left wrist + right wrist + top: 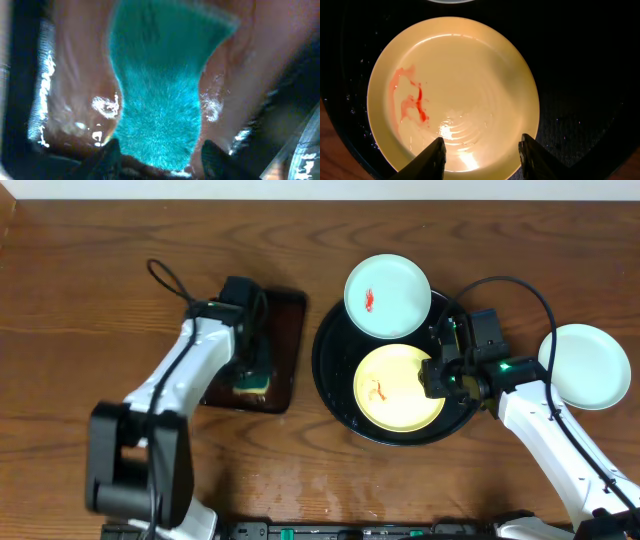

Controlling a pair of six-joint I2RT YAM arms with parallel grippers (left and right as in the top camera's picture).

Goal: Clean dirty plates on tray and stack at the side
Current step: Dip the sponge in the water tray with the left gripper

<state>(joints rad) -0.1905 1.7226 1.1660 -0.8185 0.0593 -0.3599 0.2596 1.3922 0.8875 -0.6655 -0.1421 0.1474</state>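
Right end effector (481,150) spread apart above yellow plate (455,95) on tray (580,75) | left end effector (159,152) straddling sponge (160,90), grip unclear | plate stiff, slick, likely light: pinch rim

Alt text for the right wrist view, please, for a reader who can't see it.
A pale yellow plate with a red smear toward the picture's left lies on the black tray, filling most of the view. The right gripper, open and empty, shows at the bottom edge over the plate's near rim.

The yellow plate (455,90) is showing a red smear. The tray (580,75) is gleaming black, the sponge (160,100) teal.
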